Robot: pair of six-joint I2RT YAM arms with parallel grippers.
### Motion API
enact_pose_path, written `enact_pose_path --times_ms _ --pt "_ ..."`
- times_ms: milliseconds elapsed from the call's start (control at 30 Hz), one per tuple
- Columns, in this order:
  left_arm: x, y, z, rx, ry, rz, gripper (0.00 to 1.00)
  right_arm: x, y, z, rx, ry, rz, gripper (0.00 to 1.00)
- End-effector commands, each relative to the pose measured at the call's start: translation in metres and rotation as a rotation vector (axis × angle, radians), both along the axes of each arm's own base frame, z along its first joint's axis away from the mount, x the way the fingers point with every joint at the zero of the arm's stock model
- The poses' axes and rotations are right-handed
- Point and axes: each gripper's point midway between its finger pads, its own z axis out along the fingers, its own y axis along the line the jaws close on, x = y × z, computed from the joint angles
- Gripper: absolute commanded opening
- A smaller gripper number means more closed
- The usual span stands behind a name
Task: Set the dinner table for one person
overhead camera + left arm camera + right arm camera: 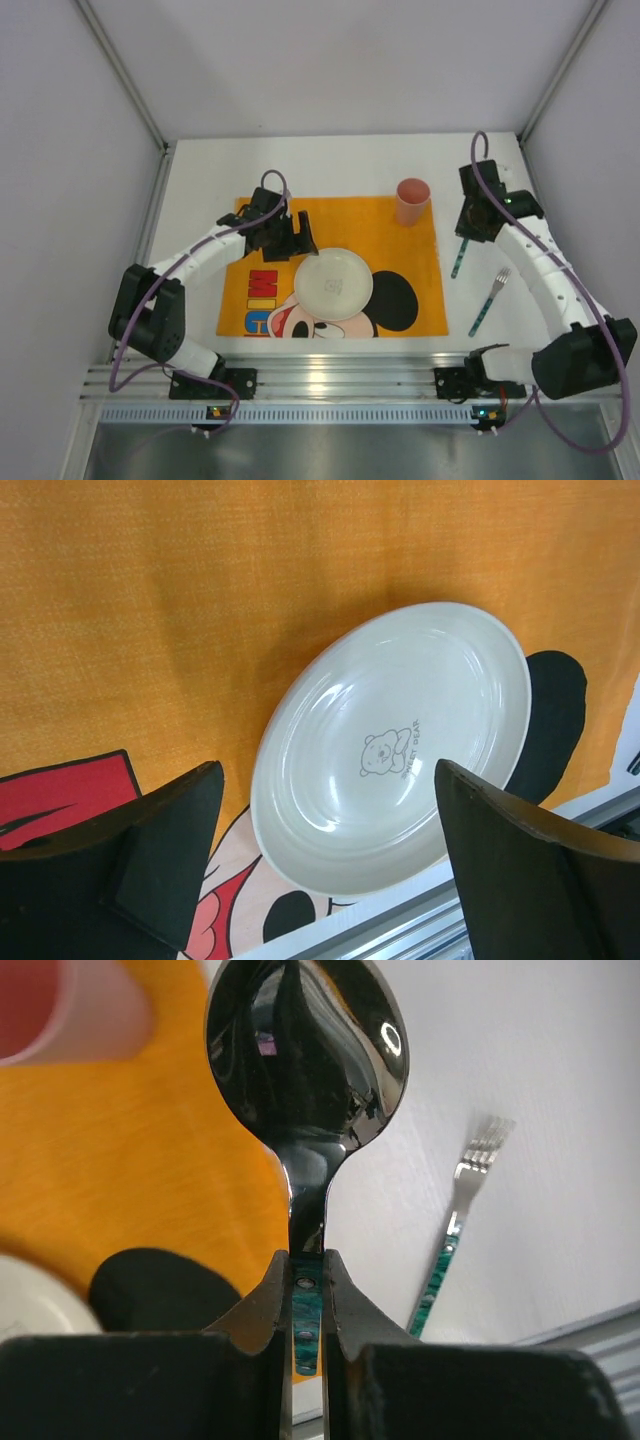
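Clamping the spoon (305, 1050), right gripper (308, 1260) hung over white dinner table (330, 160) beside placemat (350, 225) edge; left gripper (328, 780) gaped beside plate (440, 670).

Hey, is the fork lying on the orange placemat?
No, the fork lies on the bare white table, off the right edge of the orange placemat.

Plate (333, 284) on orange placemat (350, 220), fork (489, 302) on dinner table (330, 165)

walls (340, 60): plain pale grey | corner posts (120, 70): metal | near rail (320, 380): aluminium | light: even
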Motion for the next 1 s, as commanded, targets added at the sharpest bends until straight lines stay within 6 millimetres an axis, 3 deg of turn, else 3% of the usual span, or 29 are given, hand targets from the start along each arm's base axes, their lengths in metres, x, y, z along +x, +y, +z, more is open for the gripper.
enact_pose_path --times_ms 0,33,100,133,267,433,600,733,967 --pt "0.010 -0.003 0.014 0.014 -0.036 -0.013 0.93 -0.016 0.035 0.037 -0.057 -0.065 0.091 0.00" --pt "0.011 -0.003 0.015 0.018 -0.038 -0.012 0.93 -0.020 0.061 0.042 -0.051 -0.087 0.170 0.00" --pt "0.011 -0.001 0.018 0.028 -0.044 -0.007 0.95 -0.024 0.084 0.048 -0.033 -0.113 0.234 0.00" --pt "0.011 0.000 0.020 0.033 -0.049 -0.002 0.98 -0.029 0.107 0.048 0.000 -0.121 0.306 0.00" --pt "0.009 0.008 0.023 0.060 -0.060 0.017 0.98 -0.040 0.143 0.019 0.077 -0.078 0.421 0.00" --pt "0.002 0.016 0.028 0.076 -0.063 0.038 0.98 -0.033 0.178 -0.022 0.171 0.000 0.471 0.00" --pt "-0.002 0.022 0.036 0.083 -0.080 0.058 0.98 -0.014 0.198 -0.054 0.198 0.072 0.491 0.00" --pt "-0.007 0.029 0.039 0.106 -0.081 0.071 0.98 -0.005 0.196 -0.077 0.228 0.125 0.451 0.00" --pt "-0.012 0.038 0.042 0.120 -0.099 0.094 0.98 -0.010 0.198 -0.105 0.231 0.211 0.459 0.00"
